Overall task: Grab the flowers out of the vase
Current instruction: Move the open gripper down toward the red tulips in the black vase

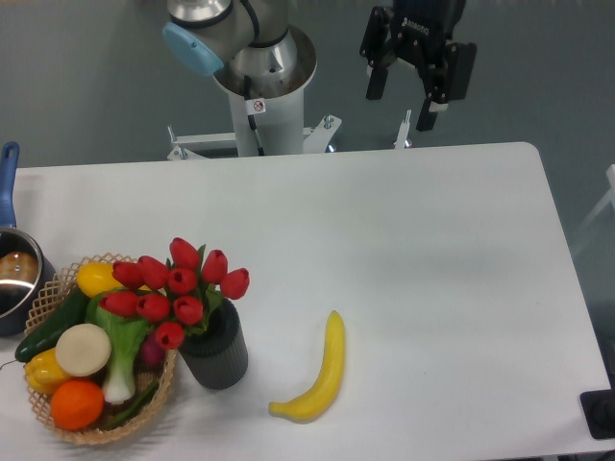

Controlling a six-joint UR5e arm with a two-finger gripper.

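One white counter (404,250) over grey floor; flowers (178,288) in the vase (216,351) sit front-left, well apart from the empty, spread hand (402,108).

White table (404,250) carries vase (215,351), banana (321,375), wicker basket (154,399), steel pot (13,279)

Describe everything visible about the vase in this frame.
The vase is a short, dark grey, almost black cylinder with vertical ribs, matte like plastic. It stands upright near the table's front left, right beside the wicker basket and apparently touching it. Red tulip flowers with green leaves fill its mouth and spread wider than it. A banana lies apart to its right.
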